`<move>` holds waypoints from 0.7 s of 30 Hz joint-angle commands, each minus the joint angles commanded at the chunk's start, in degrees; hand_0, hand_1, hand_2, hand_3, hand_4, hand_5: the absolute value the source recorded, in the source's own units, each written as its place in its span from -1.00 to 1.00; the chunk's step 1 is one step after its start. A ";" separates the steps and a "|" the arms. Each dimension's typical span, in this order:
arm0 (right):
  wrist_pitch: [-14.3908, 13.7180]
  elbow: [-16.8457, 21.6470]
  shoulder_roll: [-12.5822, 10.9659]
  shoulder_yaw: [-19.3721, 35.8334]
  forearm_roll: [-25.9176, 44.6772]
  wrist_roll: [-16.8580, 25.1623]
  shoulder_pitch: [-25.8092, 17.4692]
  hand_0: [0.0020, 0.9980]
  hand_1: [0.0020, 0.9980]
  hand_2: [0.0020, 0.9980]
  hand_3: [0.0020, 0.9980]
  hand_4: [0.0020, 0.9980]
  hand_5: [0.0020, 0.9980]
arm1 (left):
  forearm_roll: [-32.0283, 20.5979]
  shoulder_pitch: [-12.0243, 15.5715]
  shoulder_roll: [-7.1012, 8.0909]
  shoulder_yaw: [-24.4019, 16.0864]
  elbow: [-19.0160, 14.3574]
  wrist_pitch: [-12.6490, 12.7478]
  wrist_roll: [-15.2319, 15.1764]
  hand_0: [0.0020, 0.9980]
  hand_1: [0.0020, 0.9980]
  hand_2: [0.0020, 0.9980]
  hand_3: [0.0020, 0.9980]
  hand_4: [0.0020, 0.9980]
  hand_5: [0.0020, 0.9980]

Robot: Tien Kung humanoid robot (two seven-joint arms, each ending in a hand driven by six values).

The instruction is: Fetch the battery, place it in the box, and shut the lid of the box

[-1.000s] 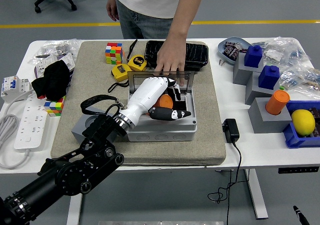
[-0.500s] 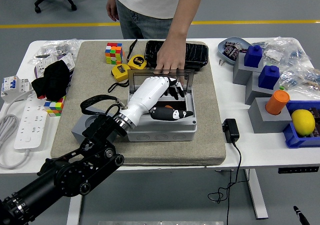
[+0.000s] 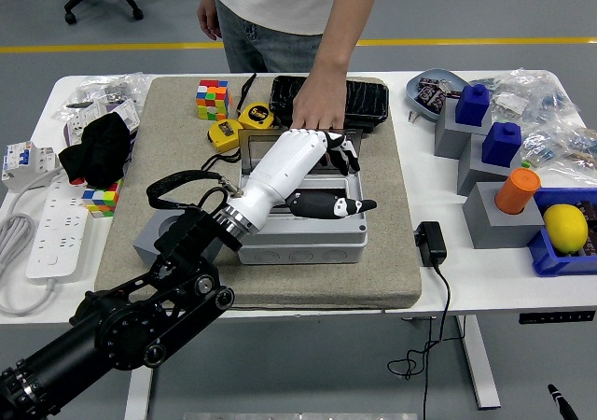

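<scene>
- Far left of the white table [image 3: 485, 280]: a white power strip [image 3: 48, 224], with a black cloth bundle [image 3: 96, 149] heaped behind it and a small colour cube [image 3: 101, 197] tucked just below that bundle.
- Spread across the middle: a grey mat [image 3: 364, 275] carrying most of the clutter.
- Entering from the lower left: black left arm [image 3: 140, 313] reaching up over the mat, a black strap [image 3: 182, 185] looped beside its wrist.
- At the arm's end: white left hand [image 3: 297, 173] over the open grey box [image 3: 303, 238], dark fingers [image 3: 338, 206] bent downward and thumb stretched out straight, grasping nothing visible.
- Upright behind the hand: clear lid [image 3: 256, 145] of the box, standing at its far edge.
- Battery: cannot be made out; box interior hidden under the hand.
- Back of the mat: another colour cube [image 3: 212, 98], two yellow tape measures [image 3: 238, 126] and a black tray [image 3: 366, 98].
- Top centre: a person in a white shirt standing at the far side, one hand [image 3: 317, 112] resting fingertips on the lid's top edge.
- Right of the mat: black adapter [image 3: 430, 243] with its cord trailing off the near edge.
- Far right: grey and blue blocks [image 3: 480, 126], an orange cup [image 3: 517, 189] and a lemon [image 3: 565, 227] in a blue bin.
</scene>
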 joint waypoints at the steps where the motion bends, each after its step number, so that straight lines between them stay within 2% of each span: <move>1: -0.01 0.00 0.00 0.01 -0.01 -0.02 0.01 0.47 0.35 0.39 0.50 1.00 1.00 | 0.09 -0.19 0.08 -0.09 -0.63 0.10 -0.01 -0.34 -0.20 -0.23 -0.15 1.00 -0.06; 5: -0.01 0.00 0.01 -0.03 -0.02 -0.04 0.04 0.47 0.35 0.39 0.50 1.00 1.00 | 0.58 -1.28 0.43 -0.70 -2.66 0.73 -0.01 -0.34 -0.20 -0.23 -0.14 1.00 -0.06; 8: -0.04 0.00 0.01 0.06 -0.15 -0.07 0.04 0.47 0.35 0.39 0.50 1.00 1.00 | 1.63 -2.27 0.50 -1.35 -2.72 0.80 0.41 -0.34 -0.20 -0.23 -0.14 1.00 -0.06; 9: -0.04 0.00 0.02 0.08 -0.17 -0.07 0.04 0.47 0.34 0.39 0.50 1.00 1.00 | 2.06 -2.67 0.50 -1.60 -2.52 0.66 0.67 -0.09 0.14 0.05 0.04 1.00 -0.01; 14: -0.04 0.00 0.03 0.16 -0.35 -0.11 0.08 0.47 0.34 0.39 0.50 1.00 1.00 | 4.71 -4.61 0.52 -3.06 -0.45 -2.20 2.81 -0.09 0.14 0.05 0.04 1.00 -0.01; 15: -0.04 0.00 0.03 0.16 -0.35 -0.10 0.09 0.47 0.34 0.39 0.50 1.00 1.00 | 4.80 -4.85 0.57 -3.26 -0.11 -2.60 2.81 0.55 0.68 0.56 0.47 1.00 0.18; 20: -0.05 0.00 0.02 0.18 -0.40 -0.16 0.12 0.47 0.34 0.39 0.50 1.00 1.00 | 5.66 -5.29 0.74 -3.96 0.36 -4.67 3.88 0.55 0.68 0.56 0.47 1.00 0.18; 21: -0.04 0.00 0.01 0.16 -0.40 -0.15 0.12 0.47 0.35 0.39 0.50 1.00 1.00 | 6.10 -5.29 0.71 -4.07 0.27 -5.30 4.57 1.00 1.00 1.00 0.89 1.00 0.53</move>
